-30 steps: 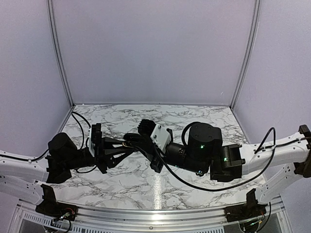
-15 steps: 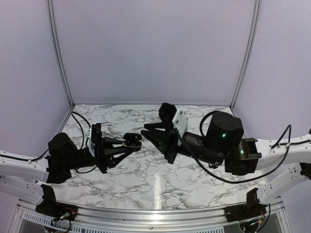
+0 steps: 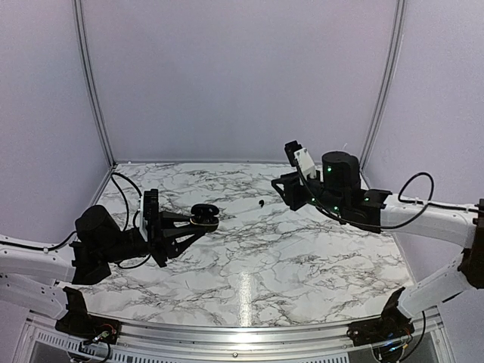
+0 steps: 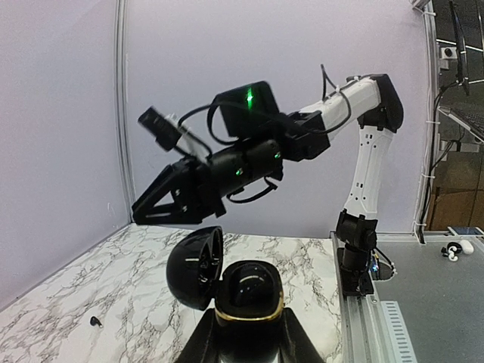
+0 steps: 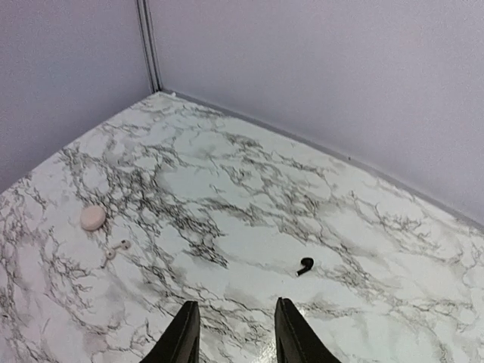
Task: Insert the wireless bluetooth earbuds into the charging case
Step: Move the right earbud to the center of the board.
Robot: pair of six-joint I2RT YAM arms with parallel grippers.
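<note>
Black earbud (image 5: 305,265), grey-veined white table (image 5: 227,181)

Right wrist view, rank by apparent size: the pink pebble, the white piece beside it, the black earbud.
1. pink pebble, clearly largest.
2-3. white piece and black earbud: both tiny and too alike to rank.

Soft even light, glare streak on table (image 3: 243,291), sharp focus

I see the charging case (image 4: 248,296) up off the marble table (image 5: 227,189) at the left. It is glossy black with a gold rim and hinged open, its lid (image 4: 195,265) tipped back. One tiny black earbud (image 5: 305,265) lies alone mid-table, well apart from it.
</note>
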